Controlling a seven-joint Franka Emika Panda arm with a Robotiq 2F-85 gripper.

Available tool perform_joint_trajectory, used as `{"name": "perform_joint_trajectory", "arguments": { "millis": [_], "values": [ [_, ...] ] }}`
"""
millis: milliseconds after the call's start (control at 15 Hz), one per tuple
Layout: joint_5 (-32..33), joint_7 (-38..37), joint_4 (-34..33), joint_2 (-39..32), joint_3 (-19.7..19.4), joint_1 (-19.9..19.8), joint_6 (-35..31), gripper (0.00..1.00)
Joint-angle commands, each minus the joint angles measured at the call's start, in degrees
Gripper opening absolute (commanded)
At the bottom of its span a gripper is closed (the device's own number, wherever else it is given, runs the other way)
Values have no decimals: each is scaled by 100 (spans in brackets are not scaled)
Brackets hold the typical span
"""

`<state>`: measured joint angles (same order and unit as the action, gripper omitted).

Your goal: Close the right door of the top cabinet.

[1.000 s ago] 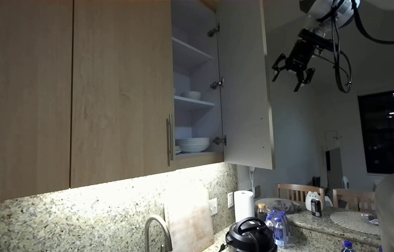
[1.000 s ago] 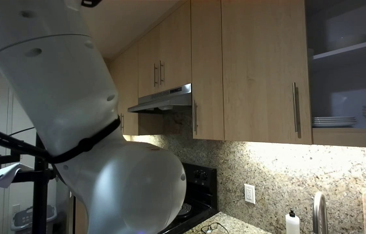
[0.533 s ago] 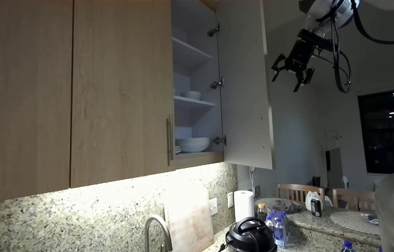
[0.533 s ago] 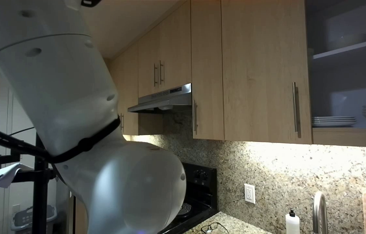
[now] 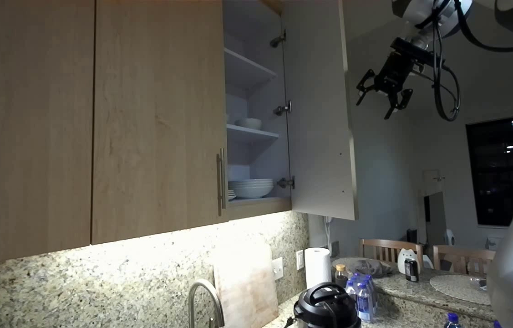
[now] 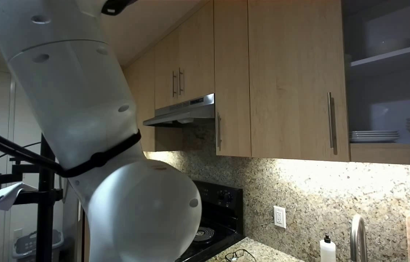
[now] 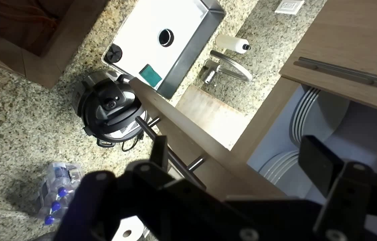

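Speckled stone faces the kitchen wall (image 6: 306, 196) and covers the worktop (image 7: 1, 134), with a run of light wood cupboards (image 6: 186, 54) above. Closest to the wrist camera is the tool (image 7: 238, 157), its two fingers spread wide. Past them in that view comes the bar handle (image 7: 176, 160) on the wood front of the right door (image 5: 320, 114); in an exterior view the tool hangs beyond the door's free edge, apart from it. The door stands swung out from the top cabinet (image 5: 261, 208) on metal hinges (image 5: 286, 183), its pale inner face showing. Inside, a stack of white bowls (image 5: 252, 189) sits beside stacked plates (image 6: 374, 136), and another bowl (image 5: 249, 124) rests on the shelf (image 5: 251, 134) above. Next to the opening, a wider wood door (image 5: 158, 114) is closed. Lower down, a black-lidded cooker (image 7: 108, 115) stands on the worktop, a pack of water bottles (image 7: 59, 174) and a paper towel roll (image 5: 317, 266) near it. Farther along come a pale board (image 7: 211, 115) leaning on the wall, a curved faucet (image 7: 231, 61) and the sink (image 7: 188, 55), which holds a green sponge (image 7: 150, 76). Two wooden chairs (image 5: 393, 245) and a dark window (image 5: 509, 168) lie farthest off.
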<state>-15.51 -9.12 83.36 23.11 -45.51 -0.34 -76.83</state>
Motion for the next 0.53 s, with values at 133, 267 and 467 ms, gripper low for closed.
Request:
{"name": "perform_joint_trajectory", "arguments": {
  "millis": [133,267,467],
  "values": [
    [-996,235,413,-298,27,-720,-824,100],
    [-1426,231,680,-327,41,-817,-1346,100],
    [-1907,285,1007,-334,90,-865,-1848,100]
  ]
}}
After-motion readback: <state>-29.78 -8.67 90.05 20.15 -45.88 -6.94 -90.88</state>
